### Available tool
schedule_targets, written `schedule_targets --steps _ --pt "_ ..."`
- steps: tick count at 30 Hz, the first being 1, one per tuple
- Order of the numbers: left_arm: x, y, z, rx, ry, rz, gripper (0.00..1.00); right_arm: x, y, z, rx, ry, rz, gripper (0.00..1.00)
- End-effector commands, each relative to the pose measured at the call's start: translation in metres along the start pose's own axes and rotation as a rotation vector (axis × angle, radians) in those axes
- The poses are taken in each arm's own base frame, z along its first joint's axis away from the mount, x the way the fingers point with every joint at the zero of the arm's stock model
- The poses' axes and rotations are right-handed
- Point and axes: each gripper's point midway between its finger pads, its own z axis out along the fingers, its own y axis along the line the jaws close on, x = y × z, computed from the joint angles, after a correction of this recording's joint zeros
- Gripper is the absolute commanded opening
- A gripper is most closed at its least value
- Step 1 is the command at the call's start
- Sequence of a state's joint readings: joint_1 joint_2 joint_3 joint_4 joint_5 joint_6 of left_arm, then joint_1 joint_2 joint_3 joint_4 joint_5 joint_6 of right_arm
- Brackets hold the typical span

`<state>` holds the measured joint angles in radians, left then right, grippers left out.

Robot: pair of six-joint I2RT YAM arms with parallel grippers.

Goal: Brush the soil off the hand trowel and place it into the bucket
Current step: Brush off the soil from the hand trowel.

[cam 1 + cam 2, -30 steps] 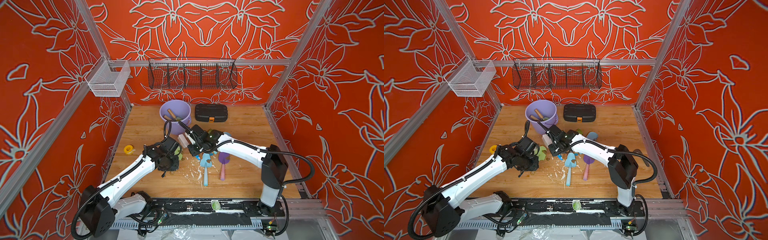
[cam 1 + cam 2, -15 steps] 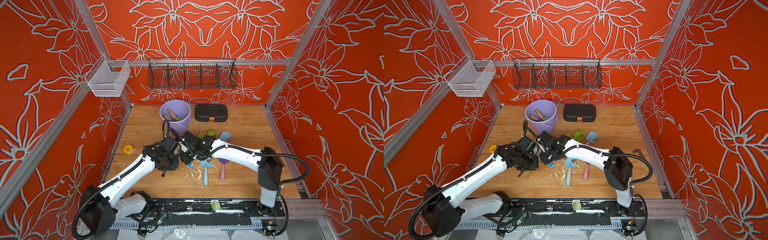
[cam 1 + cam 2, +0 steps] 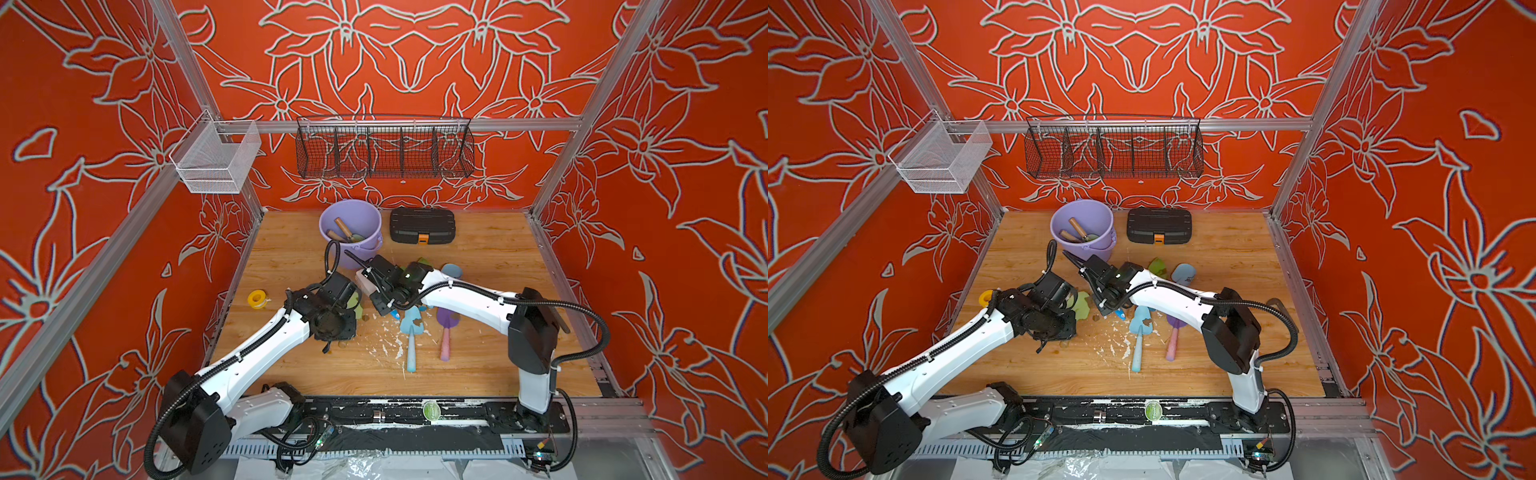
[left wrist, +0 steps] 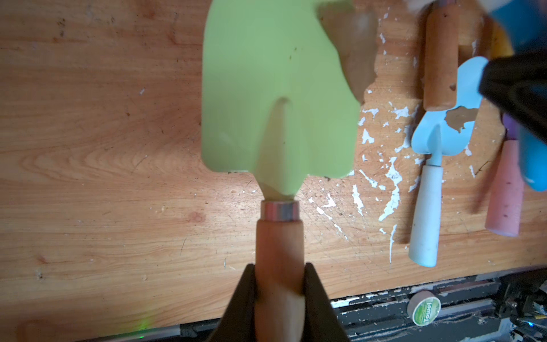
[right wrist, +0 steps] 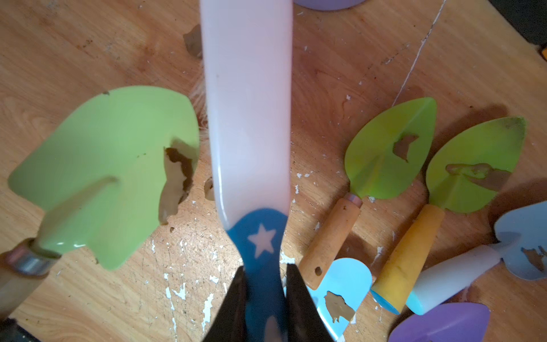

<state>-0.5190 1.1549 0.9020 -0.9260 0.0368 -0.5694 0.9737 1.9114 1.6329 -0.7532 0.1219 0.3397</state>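
Clamping down tight, the left gripper (image 4: 279,268) had its jaws closed on the wooden handle of the green trowel (image 4: 266,88), with the blade stretched out over the wooden table (image 4: 103,148). Right alongside, the right gripper (image 5: 266,271) was pinched shut on the blue, star-marked handle of the pink brush (image 5: 248,118). The brush's long back ran just beside the blade's edge, though whether bristles met the blade I could not tell. On that edge sat the soil (image 5: 174,180), a brown smear, with small crumbs on the boards next to it. Both tools hung just in front of the bucket (image 3: 361,257), on its robot side, and the green trowel was outside it. Inside the bucket lay two wooden-handled trowels (image 3: 344,229). A black case (image 3: 422,224) stood just beside the bucket. Farther from the bucket, toward the arm bases, a light blue trowel (image 3: 410,340) and a purple trowel (image 3: 445,336) lay side by side among white flecks.
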Motion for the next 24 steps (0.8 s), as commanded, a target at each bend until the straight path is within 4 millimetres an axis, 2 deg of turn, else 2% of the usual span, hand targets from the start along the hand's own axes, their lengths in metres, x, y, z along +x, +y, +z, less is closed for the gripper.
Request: schedule_targets --steps 1,6,10,14,19,24 --pt "-0.004 0.005 -0.002 -0.020 -0.016 -0.019 0.00 -0.015 0.013 -0.038 -0.100 -0.085 0.001 0.00" --pt "-0.006 0.005 -0.001 -0.019 -0.018 -0.027 0.00 -0.003 0.041 -0.044 -0.193 -0.049 -0.022 0.00" --pt "-0.007 0.002 -0.001 -0.001 -0.021 -0.028 0.00 0.002 0.062 -0.032 -0.257 -0.014 -0.025 0.00" --pt "-0.009 0.000 -0.003 0.006 -0.029 -0.025 0.00 -0.003 0.074 -0.021 -0.292 -0.013 -0.023 0.00" --pt "-0.009 0.001 -0.002 0.005 -0.026 -0.028 0.00 -0.002 0.065 -0.002 -0.227 0.010 -0.029 0.00" --pt "-0.008 0.002 -0.002 0.005 -0.029 -0.031 0.00 0.002 0.028 0.015 -0.091 0.033 0.001 0.00"
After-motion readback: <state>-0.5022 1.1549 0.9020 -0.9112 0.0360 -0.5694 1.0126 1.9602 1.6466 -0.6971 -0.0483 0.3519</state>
